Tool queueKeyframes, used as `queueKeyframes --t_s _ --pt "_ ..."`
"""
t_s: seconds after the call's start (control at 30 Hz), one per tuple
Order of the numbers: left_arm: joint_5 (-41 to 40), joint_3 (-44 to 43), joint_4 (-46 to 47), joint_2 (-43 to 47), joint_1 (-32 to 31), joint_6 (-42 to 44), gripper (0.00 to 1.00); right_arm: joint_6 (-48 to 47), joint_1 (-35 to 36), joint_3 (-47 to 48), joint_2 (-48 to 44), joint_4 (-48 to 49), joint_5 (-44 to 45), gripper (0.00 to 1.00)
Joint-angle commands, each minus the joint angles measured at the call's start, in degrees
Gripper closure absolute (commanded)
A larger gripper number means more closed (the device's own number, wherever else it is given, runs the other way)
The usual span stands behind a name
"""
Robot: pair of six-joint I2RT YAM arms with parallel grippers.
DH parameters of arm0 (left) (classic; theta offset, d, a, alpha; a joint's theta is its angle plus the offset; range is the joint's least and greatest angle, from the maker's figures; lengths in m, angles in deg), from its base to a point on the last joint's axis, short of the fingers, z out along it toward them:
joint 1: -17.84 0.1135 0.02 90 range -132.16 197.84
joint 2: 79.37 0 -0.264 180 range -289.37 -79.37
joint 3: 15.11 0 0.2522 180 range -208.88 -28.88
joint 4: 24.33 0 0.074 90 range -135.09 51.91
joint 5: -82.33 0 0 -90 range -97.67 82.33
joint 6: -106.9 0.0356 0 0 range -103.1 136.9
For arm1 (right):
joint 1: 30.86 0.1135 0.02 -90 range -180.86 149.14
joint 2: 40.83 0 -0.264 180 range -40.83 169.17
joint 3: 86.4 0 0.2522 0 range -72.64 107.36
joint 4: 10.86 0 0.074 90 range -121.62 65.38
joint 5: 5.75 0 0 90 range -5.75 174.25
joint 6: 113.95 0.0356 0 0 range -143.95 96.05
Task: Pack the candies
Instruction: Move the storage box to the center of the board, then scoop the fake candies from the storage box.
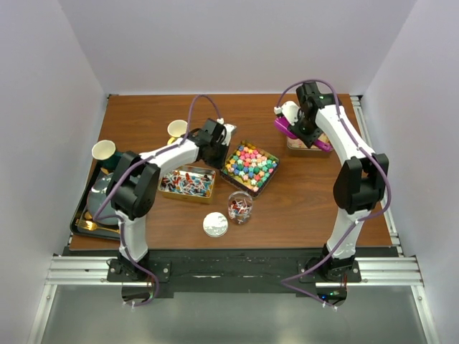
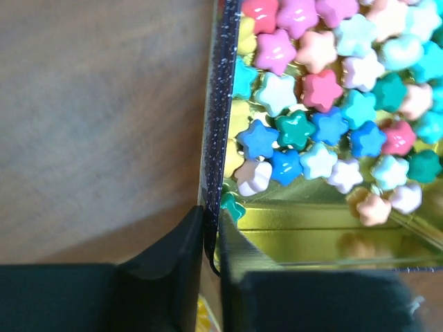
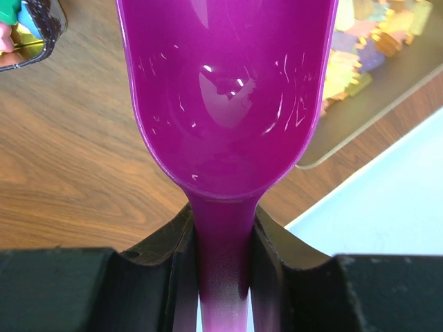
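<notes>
My left gripper is shut on the dark wall of a square tin full of bright multicoloured star-shaped candies; one finger is inside the tin, one outside. My right gripper is shut on the handle of the purple scoop, which is empty and held above the table beside a tin of pale orange-pink candies. A third tin holds red, blue and white wrapped candies. A small glass jar holds a few candies.
A round silver lid lies near the front. Two mugs stand at the left, by a black tray with a gold fork. The white object by the scoop is part of my right wrist.
</notes>
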Motion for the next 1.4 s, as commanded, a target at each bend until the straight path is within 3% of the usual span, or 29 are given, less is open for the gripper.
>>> queueKeyframes --t_s 0.0,0.07,0.17,0.37,0.5,0.57,0.7,0.8,1.0,1.37 --pt "8.59 5.03 -1.84 4.9 0.57 -4.3 0.7 1.3 -0.3 5.82 1.99 -4.51 -2.47 1.0" --pt "15.8 6.44 -0.35 6.14 0.83 -2.54 0.65 1.13 -0.22 7.23 2.78 -5.31 -2.12 1.0" --pt "19.59 5.05 0.45 6.24 1.97 0.36 0.59 1.13 -0.22 9.25 4.02 -5.66 -2.29 1.0" --pt "26.54 -1.1 1.94 4.3 6.1 3.0 0.56 -1.5 1.36 13.83 5.52 -8.04 -4.23 1.0" --pt "25.84 -6.12 0.19 5.52 9.52 4.14 0.56 -9.14 3.2 9.27 0.95 -5.58 -5.63 1.0" --pt "29.25 -7.0 2.98 6.14 11.37 3.62 0.53 -14.76 4.0 5.68 -2.03 -4.44 -7.21 1.0" --pt "43.91 -7.79 12.65 4.84 15.15 -2.25 0.49 -18.65 6.71 1.7 -5.65 -1.71 -10.99 1.0" --pt "49.73 -9.2 17.14 2.64 15.25 -6.73 0.44 -19.09 9.18 1.35 -6.52 -1.45 -12.22 1.0" --pt "56.67 -7.71 27.86 -0.26 15.25 -15.43 0.43 -19.62 13.84 0.82 -6.27 -0.92 -12.4 1.0" --pt "59.32 -6.56 37.18 -4.32 15.25 -23.27 0.51 -17.51 15.96 4.42 -3.54 0.66 -12.23 1.0"
